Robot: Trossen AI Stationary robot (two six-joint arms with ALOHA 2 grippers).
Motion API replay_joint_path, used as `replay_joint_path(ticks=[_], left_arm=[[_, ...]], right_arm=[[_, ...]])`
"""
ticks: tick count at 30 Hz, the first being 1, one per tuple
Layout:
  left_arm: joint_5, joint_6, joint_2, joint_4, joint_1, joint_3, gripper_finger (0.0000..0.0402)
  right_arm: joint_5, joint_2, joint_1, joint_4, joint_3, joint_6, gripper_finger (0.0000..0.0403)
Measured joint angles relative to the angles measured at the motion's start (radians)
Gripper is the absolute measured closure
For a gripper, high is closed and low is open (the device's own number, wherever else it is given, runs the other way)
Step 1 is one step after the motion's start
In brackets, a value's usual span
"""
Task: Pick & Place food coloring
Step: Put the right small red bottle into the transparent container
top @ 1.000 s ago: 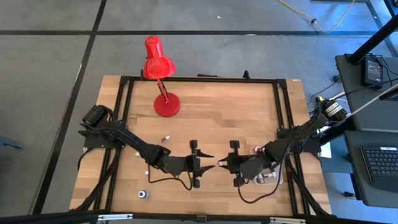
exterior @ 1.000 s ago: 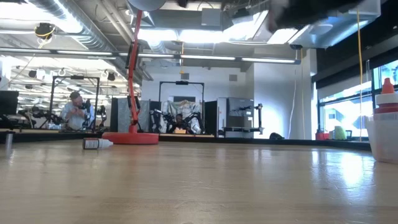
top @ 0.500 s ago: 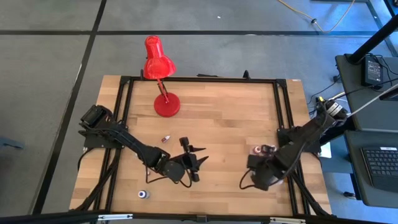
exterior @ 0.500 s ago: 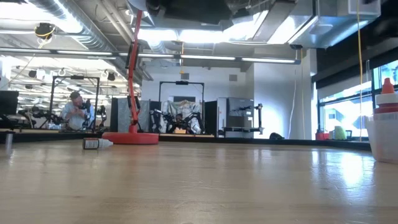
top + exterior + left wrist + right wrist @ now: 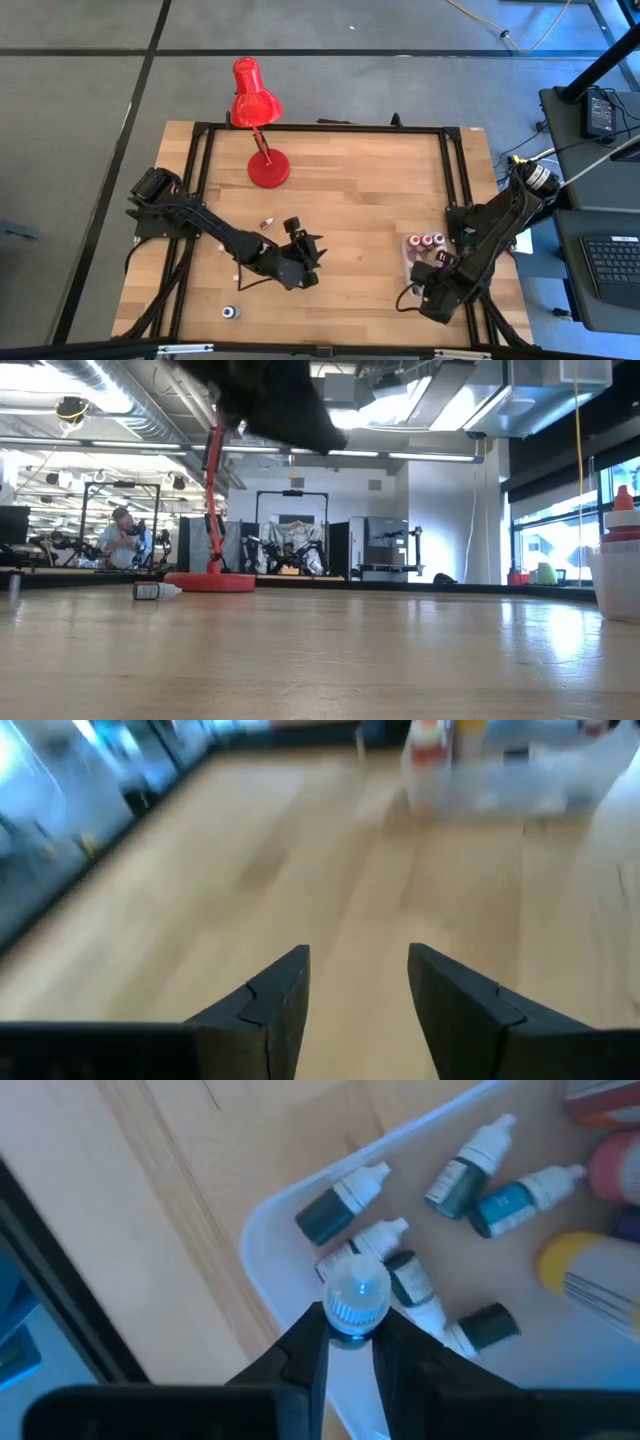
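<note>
Left to right on the table point(image 5: 380, 180), high view.

Near-left: one food coloring bottle point(image 5: 231, 312) standing alone close to the near edge, white cap, blue body.

Left arm reaches in from the left; left gripper point(image 5: 308, 252) sits over the middle of the board, jaws spread, nothing between them. Left wrist view confirms: its two dark fingers point(image 5: 270, 1000) are apart over bare wood, with the tub blurred further off.

Just far-left of that gripper: a second loose bottle point(image 5: 267, 222) lying on its side, dark body, pale cap. Low view shows it lying point(image 5: 156, 591) just in front of the lamp base.

Red desk lamp point(image 5: 262, 130) at the far-left of the table, well apart from the arms.

Right side: clear tub point(image 5: 408, 262) near the right frame rail, three pink/red caps visible along its far side. Right gripper point(image 5: 432, 283) is over the near part of the tub, jaws pinching a bottle. Right wrist view: fingers closed on a held bottle point(image 5: 355, 1302) seen cap-on, ribbed white cap, blue body, directly above the tub's white rim point(image 5: 262, 1270).

In the tub below it: several small dropper bottles lying on their sides, white nozzle caps, teal/dark-green and blue bodies, e.g. one teal point(image 5: 338, 1206) and one blue point(image 5: 520, 1198). Some touch each other. Larger pink and yellow caps at the edge of that view, blurred.
</note>
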Motion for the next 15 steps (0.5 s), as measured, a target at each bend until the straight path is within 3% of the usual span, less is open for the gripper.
replay_joint_path(ticks=[3, 10, 15], left_arm=[[0.066, -0.116, 0.000, -0.111, 0.021, 0.000, 0.0235], [0.106, -0.339, 0.000, -0.429, 0.086, 0.000, 0.0235], [0.209, -0.543, 0.000, -0.673, 0.146, 0.000, 0.0235]], right_arm=[[0.008, 0.000, 0.002, 0.037, -0.027, -0.001, 0.0330], [0.038, 0.000, 0.003, 0.067, -0.079, -0.002, 0.0329], [0.038, 0.000, 0.003, 0.069, -0.084, -0.003, 0.0313]])
